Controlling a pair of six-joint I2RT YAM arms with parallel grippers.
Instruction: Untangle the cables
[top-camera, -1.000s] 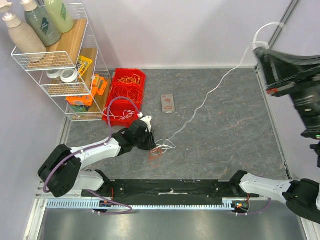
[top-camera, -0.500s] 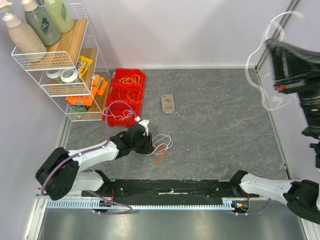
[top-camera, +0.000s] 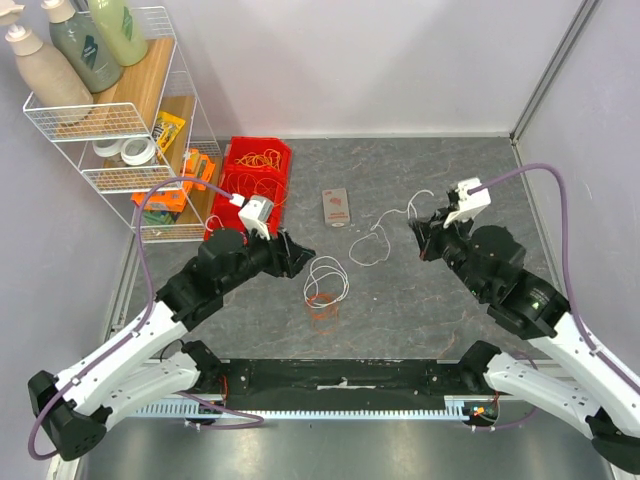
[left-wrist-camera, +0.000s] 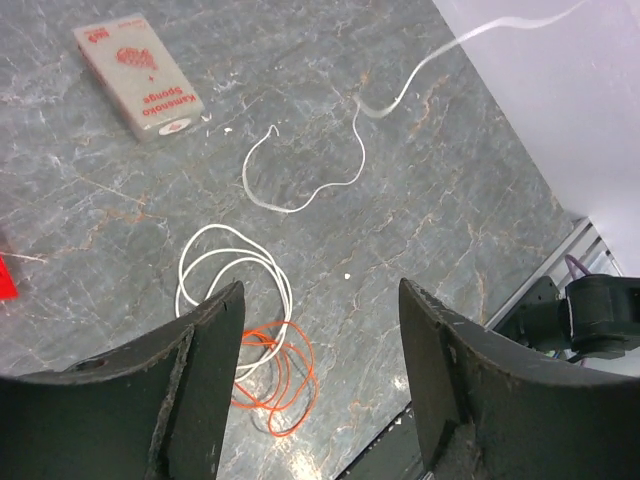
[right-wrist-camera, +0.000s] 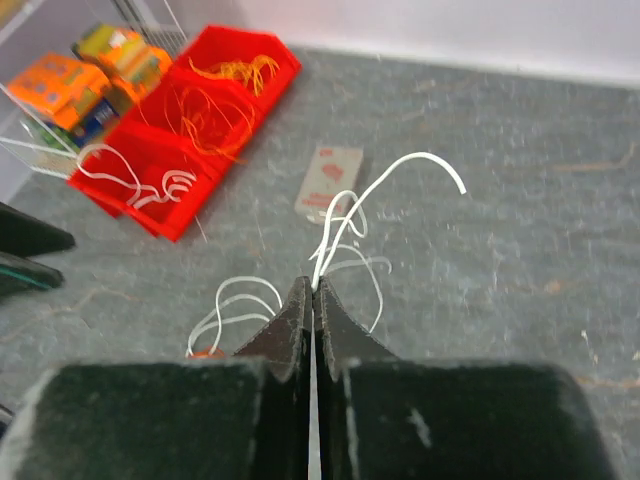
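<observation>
Top external: the left gripper (top-camera: 292, 252) hangs over the table (top-camera: 480, 160), left of middle, jaws wide and nothing in them. The left wrist view agrees, with both fingers (left-wrist-camera: 205, 370) spread far apart and only the table and the coils lying on it between.

The right gripper (top-camera: 418, 232) is over the right half of the table. In the right wrist view its tips are pinched tight on a loose white cable (right-wrist-camera: 325, 250), which comes out from between them. The rest of that cable trails left toward the middle of the table, part of it lying flat in a loose wave.

The white coil (top-camera: 326, 277) lies toward the near edge, left of middle, just beside the left gripper. The orange coil (top-camera: 320, 306) touches it on the near side. The two overlap at the edge and may be hooked together, but it's too small to tell.

The red bin (top-camera: 238, 143) sits at the far-left corner and holds other cables (top-camera: 262, 158), orange and white. The sponge pack (top-camera: 337, 207) lies flat between the bin and the loose white cable. The wire rack (top-camera: 105, 120) stands off the left edge, with bottles (top-camera: 70, 50) on top.
</observation>
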